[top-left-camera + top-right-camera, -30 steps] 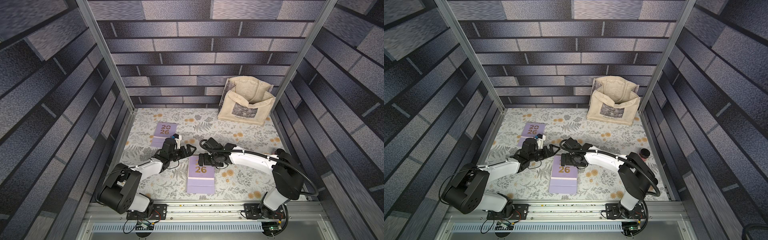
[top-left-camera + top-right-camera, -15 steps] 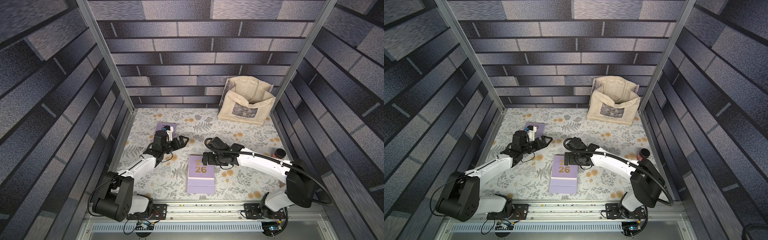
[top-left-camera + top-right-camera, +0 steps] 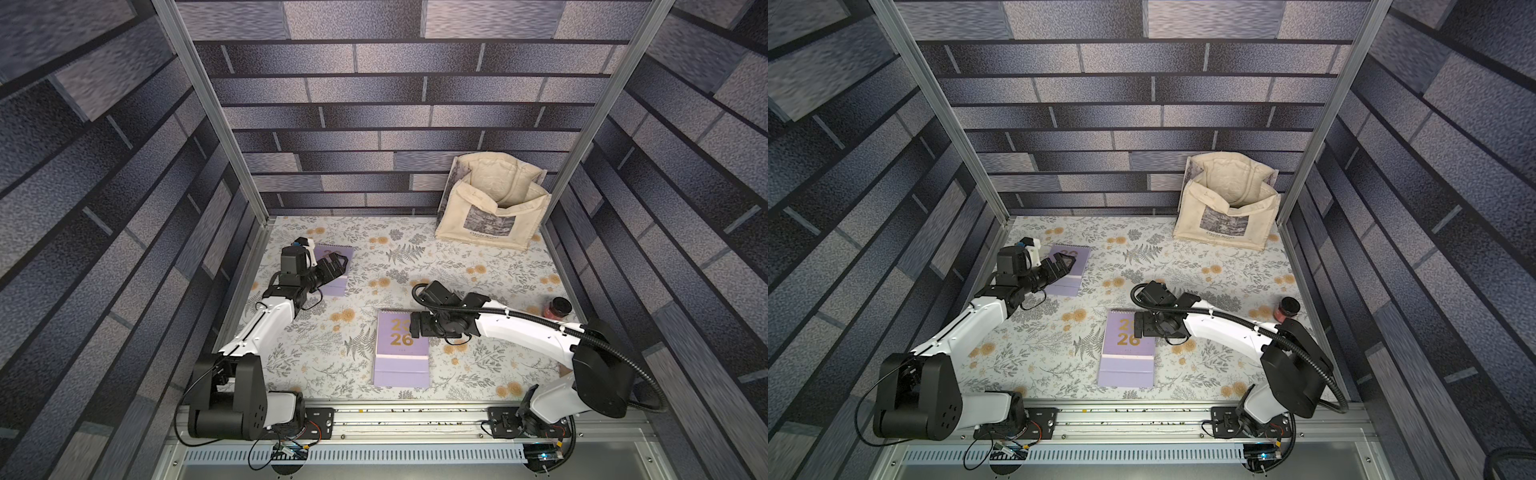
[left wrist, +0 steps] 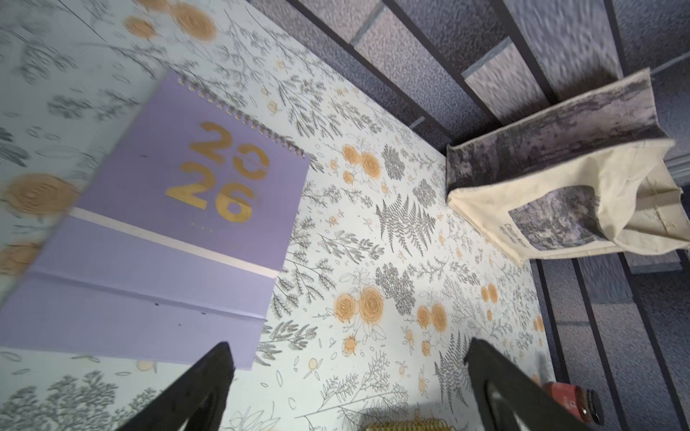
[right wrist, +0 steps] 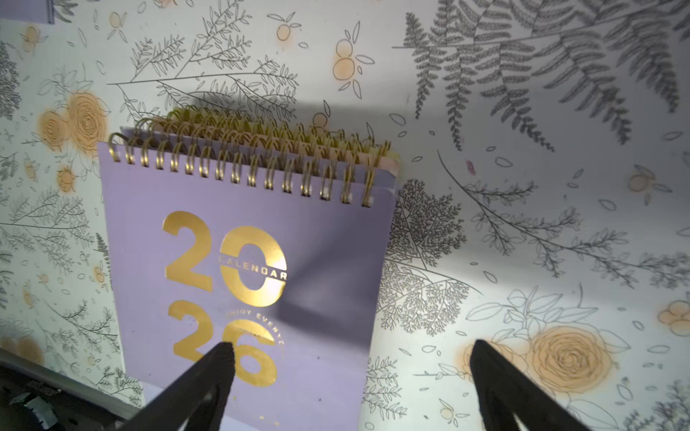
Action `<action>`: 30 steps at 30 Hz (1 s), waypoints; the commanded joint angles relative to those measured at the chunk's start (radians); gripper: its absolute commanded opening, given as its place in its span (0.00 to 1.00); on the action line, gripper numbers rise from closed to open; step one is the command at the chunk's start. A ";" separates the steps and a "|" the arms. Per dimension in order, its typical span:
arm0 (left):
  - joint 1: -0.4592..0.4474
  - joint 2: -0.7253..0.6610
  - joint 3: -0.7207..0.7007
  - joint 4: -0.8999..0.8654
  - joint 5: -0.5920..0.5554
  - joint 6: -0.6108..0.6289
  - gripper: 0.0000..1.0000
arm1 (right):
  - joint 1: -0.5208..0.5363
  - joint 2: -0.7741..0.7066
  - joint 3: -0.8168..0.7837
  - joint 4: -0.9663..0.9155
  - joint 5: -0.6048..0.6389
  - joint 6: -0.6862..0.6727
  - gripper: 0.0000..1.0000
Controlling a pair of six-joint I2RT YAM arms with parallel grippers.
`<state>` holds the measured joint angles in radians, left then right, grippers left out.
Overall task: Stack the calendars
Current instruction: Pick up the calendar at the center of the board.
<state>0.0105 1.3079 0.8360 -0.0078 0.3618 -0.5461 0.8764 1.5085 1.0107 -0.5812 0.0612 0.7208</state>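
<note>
Left wrist view gave you the warning first — the lone lavender calendar lay flat on the floral cloth, off to one side of the left gripper, with only its near corner close to one fingertip and bare cloth across the rest of the gap. Those jaws stood spread wide, holding nothing. Drop and close from there, I'd judge, and you'd nip a corner or nothing at all; a flat cover offered little edge, so a finger could just shove it along the cloth. In both top views that gripper hung near the calendar at the far left of the cloth, well apart from the stack of calendars at centre front. Your right gripper, wide open too and empty, hung over the stack's spiral end, one fingertip above the gold "26", its partner over bare cloth. Any dip there could knock the pile askew — and the coils might snag whatever you land on top.
</note>
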 commanded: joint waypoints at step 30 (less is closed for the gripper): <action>0.218 0.792 0.942 -0.762 -0.024 0.385 0.98 | -0.078 0.971 1.273 -0.038 -0.291 -0.242 1.00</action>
<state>0.2497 2.0693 1.7149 -0.6788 0.3790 -0.2070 0.8120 2.4348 2.2200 -0.6106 -0.1993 0.4774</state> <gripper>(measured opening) 0.978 0.999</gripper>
